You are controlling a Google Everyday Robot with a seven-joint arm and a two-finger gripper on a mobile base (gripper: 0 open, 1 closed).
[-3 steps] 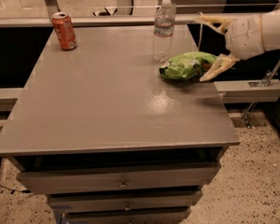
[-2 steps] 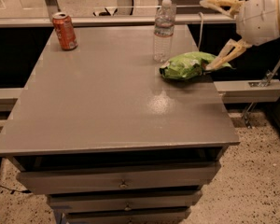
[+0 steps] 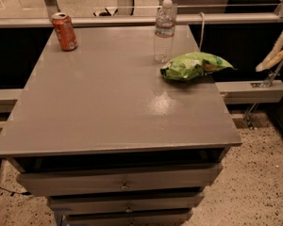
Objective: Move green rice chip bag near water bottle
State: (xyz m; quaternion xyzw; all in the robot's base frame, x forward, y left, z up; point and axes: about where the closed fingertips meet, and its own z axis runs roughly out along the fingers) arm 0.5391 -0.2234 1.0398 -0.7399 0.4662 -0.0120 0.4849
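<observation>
Green bag (image 3: pixel 193 66) beside water bottle (image 3: pixel 164 32), orange can (image 3: pixel 65 32) far-left, tool (image 3: pixel 275 57) off-table right.

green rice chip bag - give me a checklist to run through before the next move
1. Green rice chip bag lies close beside the water bottle: ok.
2. Bag free of the gripper, which hangs off to the right, past the table: ok.
3. Water bottle upright: ok.
4. Bag fully on the table: its right end seems to poke past the right edge: not ok.
5. Bag touching the bottle: cannot tell.
6. Soda can upright at the far left corner, out of the way: ok.
</observation>
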